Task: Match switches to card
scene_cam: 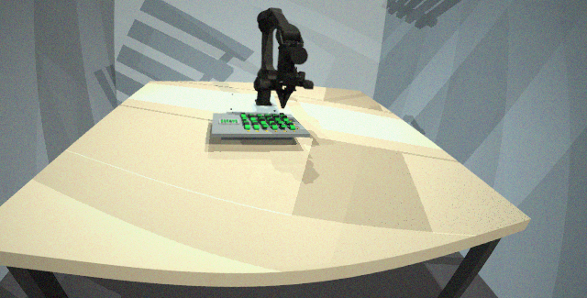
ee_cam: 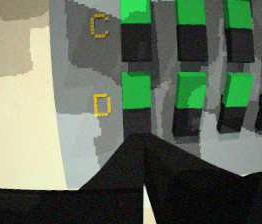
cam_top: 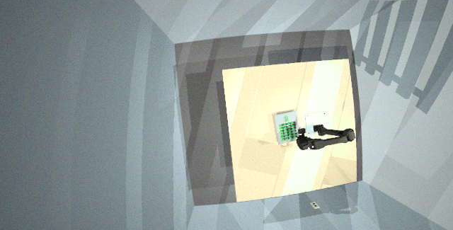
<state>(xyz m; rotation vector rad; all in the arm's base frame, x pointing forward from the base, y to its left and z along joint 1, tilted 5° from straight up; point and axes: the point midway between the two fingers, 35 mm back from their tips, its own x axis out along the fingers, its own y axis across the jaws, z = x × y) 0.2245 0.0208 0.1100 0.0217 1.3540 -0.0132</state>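
Note:
The grey switch panel [cam_top: 277, 120] [scene_cam: 224, 129] [ee_cam: 77, 95] carries a grid of green and dark grey rocker switches. The small card [cam_top: 286, 118] [scene_cam: 228, 121] is on the panel beside the grid; its squares are too small to read, and it is outside the wrist view. My gripper [scene_cam: 283, 106] [ee_cam: 139, 143] is shut and empty, pointing down at the panel's near edge. In the wrist view its tips overlap the near end of the row D switch [ee_cam: 136, 92] closest to the letters; the exterior view shows them slightly above the panel. Which half is raised is unclear on most switches.
The panel stands on a pale wooden table [cam_top: 262, 173] [scene_cam: 183, 234]. The arm's base stands on a whitish plate [cam_top: 313, 117] behind the panel. Yellow letters C [ee_cam: 100, 26] and D [ee_cam: 96, 105] mark the rows. Striped shadows cross the table and walls.

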